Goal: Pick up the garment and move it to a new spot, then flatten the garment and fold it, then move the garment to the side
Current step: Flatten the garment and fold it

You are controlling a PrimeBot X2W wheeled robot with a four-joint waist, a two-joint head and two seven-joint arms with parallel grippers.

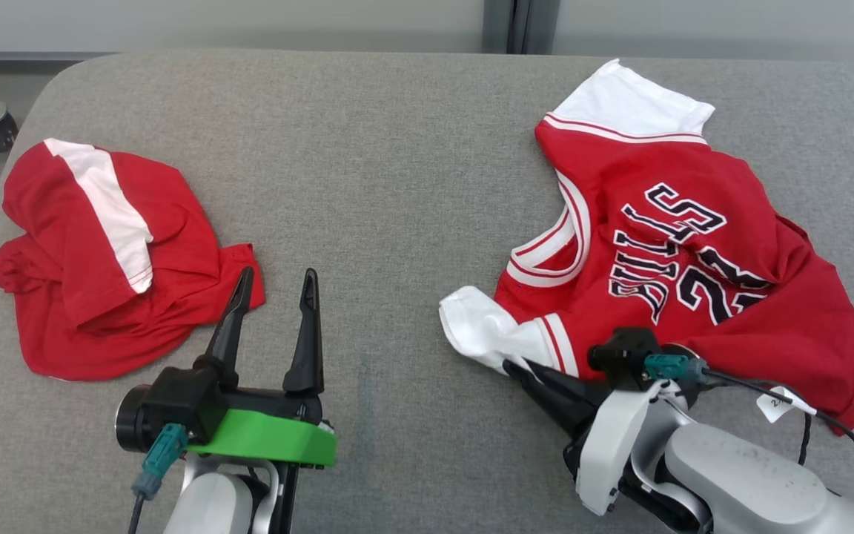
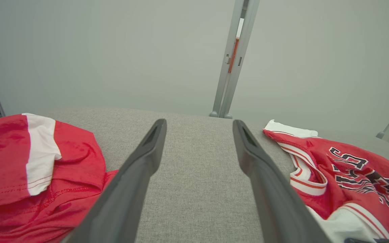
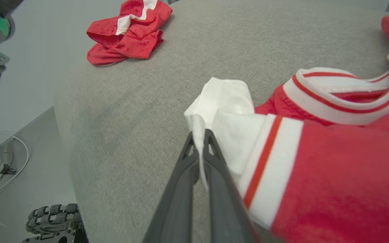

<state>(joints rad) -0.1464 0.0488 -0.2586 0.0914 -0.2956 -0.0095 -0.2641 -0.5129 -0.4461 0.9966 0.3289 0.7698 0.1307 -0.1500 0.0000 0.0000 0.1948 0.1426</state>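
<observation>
Beyond both of our grippers, a plain pale wall (image 2: 113, 50) closes the room, with a grey metal post (image 2: 231, 67) standing against it straight ahead of our left gripper (image 1: 276, 276). Under us lies a wide table (image 1: 412, 148) covered in grey woven fabric, its far corners rounded. Pale floor (image 3: 19, 111) shows past its edge, off to the left of our right gripper (image 3: 199, 136).

The red jersey (image 1: 679, 245) lies rumpled on that fabric, ahead and to the right of our right gripper, lettering up. A bunched pair of red shorts (image 1: 101, 252) with a white stripe lies just left of our left gripper, whose fingers stand spread wide with nothing between them.

Our right gripper is clamped on the jersey's white sleeve (image 1: 479, 326), a fold of it pinched at the fingertips. A small white tag (image 1: 775, 404) hangs on our right arm's cable, beside our right wrist.
</observation>
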